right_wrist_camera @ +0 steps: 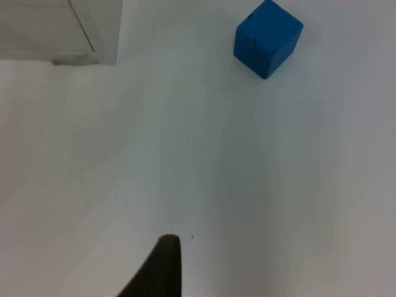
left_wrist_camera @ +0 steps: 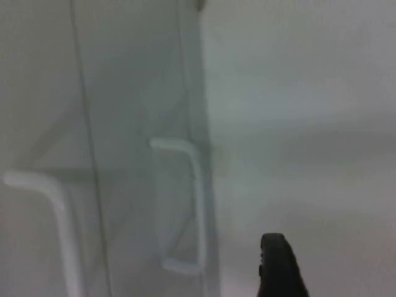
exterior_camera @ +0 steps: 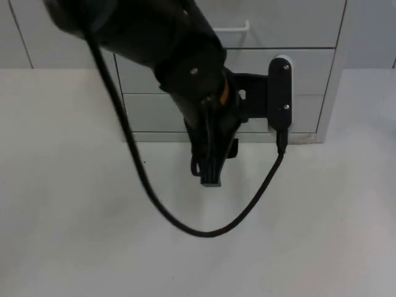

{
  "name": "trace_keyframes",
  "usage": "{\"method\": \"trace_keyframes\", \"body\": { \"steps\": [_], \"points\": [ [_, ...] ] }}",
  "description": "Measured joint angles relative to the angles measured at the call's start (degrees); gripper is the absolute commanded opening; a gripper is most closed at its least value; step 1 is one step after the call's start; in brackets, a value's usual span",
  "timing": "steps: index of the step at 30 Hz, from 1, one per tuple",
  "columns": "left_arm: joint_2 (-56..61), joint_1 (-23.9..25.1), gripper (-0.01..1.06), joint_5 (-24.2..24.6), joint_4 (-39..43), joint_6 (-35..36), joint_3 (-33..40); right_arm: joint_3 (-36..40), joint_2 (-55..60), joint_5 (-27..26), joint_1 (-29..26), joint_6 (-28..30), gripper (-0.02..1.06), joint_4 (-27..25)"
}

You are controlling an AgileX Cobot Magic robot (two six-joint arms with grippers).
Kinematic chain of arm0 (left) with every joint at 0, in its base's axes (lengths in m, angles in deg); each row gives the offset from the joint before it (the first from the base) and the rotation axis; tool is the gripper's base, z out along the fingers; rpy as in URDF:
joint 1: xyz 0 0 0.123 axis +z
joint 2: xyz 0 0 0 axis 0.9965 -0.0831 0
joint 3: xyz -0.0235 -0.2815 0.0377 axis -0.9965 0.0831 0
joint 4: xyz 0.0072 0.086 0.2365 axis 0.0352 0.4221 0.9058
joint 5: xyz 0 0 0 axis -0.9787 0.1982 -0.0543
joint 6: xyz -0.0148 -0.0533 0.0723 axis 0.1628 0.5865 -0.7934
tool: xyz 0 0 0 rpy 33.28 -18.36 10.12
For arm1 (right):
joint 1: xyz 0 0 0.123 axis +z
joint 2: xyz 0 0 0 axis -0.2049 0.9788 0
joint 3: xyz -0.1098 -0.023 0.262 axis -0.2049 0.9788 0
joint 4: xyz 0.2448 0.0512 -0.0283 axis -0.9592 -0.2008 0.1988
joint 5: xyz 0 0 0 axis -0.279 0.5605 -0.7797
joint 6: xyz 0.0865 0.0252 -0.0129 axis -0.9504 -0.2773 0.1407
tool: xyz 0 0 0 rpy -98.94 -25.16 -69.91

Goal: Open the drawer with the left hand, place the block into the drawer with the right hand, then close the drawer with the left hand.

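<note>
A grey drawer unit [exterior_camera: 309, 37] stands at the back of the table with its drawer fronts flush. A white handle [exterior_camera: 232, 28] sticks out from an upper front. My left gripper [exterior_camera: 210, 176] hangs just in front of the unit's lowest drawer, pointing down at the table, and the arm hides the middle fronts. The left wrist view looks along the fronts at two white handles, one close [left_wrist_camera: 189, 204] and one farther off [left_wrist_camera: 52, 210]. A blue block [right_wrist_camera: 268, 38] lies on the white table ahead of my right gripper [right_wrist_camera: 162, 269], well apart from it.
The corner of the drawer unit [right_wrist_camera: 68, 31] stands on the table beside the block, a short way from it. White table [exterior_camera: 74, 235] stretches in front of the unit on both sides of the left arm.
</note>
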Motion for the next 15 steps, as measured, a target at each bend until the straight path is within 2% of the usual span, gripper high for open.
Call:
{"method": "trace_keyframes", "body": {
  "steps": [4,15],
  "points": [
    [-4.3,0.1,0.48,1.7,4.7,3.6,-5.0,0.0,0.0,-0.5,0.0,0.0,1.05,0.0],
    [-11.1,2.0,0.48,4.5,8.3,5.7,-12.8,0.0,0.0,-1.2,0.0,-0.2,1.05,0.0]
  ]
}}
